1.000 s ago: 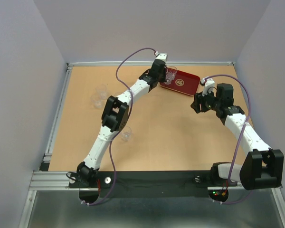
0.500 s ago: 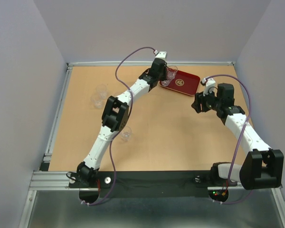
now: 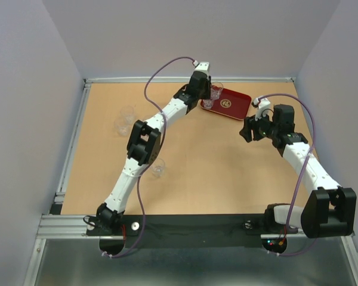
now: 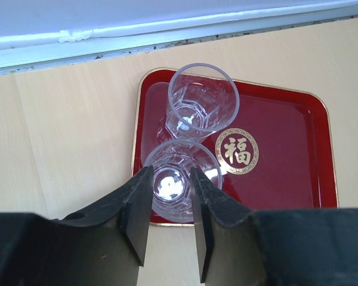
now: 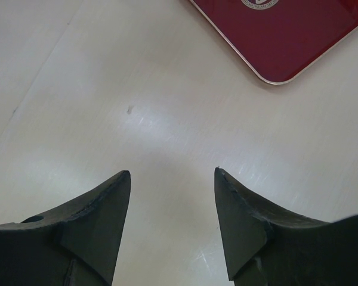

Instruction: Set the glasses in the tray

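Note:
The dark red tray [image 3: 237, 108] lies at the far side of the table. Two clear glasses stand on its left end: the far glass [image 4: 203, 100] and the near glass [image 4: 180, 186], seen also in the top view [image 3: 207, 103]. My left gripper [image 4: 170, 173] hovers over the near glass with its jaws a little apart, narrower than the glass, holding nothing. My right gripper [image 5: 173, 173] is open and empty over bare table, right of the tray [image 5: 286, 36]. Three more glasses stand on the table: two at the left [image 3: 127, 112] [image 3: 121, 126] and one nearer the front [image 3: 159, 168].
A metal rail [image 3: 74, 137] runs along the table's left edge and a white wall strip [image 4: 167, 30] along the far edge, just behind the tray. Grey walls close in on three sides. The left arm's links [image 3: 144, 143] stretch across the table's middle.
The left gripper has shifted slightly over the tray's left end. The two glasses now stand on the tray. The right arm has not moved.

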You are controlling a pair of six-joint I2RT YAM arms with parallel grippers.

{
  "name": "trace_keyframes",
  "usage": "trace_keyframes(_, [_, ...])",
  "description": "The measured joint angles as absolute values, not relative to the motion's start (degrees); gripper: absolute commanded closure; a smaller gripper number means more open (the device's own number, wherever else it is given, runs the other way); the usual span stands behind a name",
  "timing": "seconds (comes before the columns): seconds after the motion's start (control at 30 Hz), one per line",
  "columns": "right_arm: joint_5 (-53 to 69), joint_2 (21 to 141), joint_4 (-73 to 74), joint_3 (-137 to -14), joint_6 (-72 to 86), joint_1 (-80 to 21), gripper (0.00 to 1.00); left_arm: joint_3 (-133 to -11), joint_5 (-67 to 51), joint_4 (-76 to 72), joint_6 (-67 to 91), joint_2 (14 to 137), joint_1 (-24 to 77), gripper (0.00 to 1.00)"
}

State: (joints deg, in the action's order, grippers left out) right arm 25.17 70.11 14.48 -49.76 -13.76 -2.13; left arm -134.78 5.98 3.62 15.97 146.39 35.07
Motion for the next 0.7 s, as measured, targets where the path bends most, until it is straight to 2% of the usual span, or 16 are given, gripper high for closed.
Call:
trace_keyframes(0.2, [29.1, 69.2, 14.5, -49.1, -15.0, -1.9, 0.29, -124.6, 5.1, 3.5, 15.7, 136.3, 34.2, 0.52])
trace_keyframes(0.33, [34.5, 67.4, 14.6, -47.8, -16.3, -1.8, 0.28, -113.7, 4.4, 1.2, 15.1, 123.3, 33.1, 0.4])
trace_keyframes(0.4, [38.5, 66.7, 14.5, -47.1, -17.2, -1.8, 0.28, -107.1, 4.2, -1.1, 14.8, 115.5, 32.6, 0.27])
trace_keyframes(0.6, [49.5, 66.8, 14.5, -46.3, -18.4, -2.7, 0.29, -85.1, 4.6, -5.9, 13.0, 90.7, 31.7, 0.13])
trace_keyframes(0.7, [50.5, 69.2, 15.1, -47.1, -18.5, -5.9, 0.29, -73.7, 5.1, -7.2, 11.9, 77.6, 31.0, 0.09])
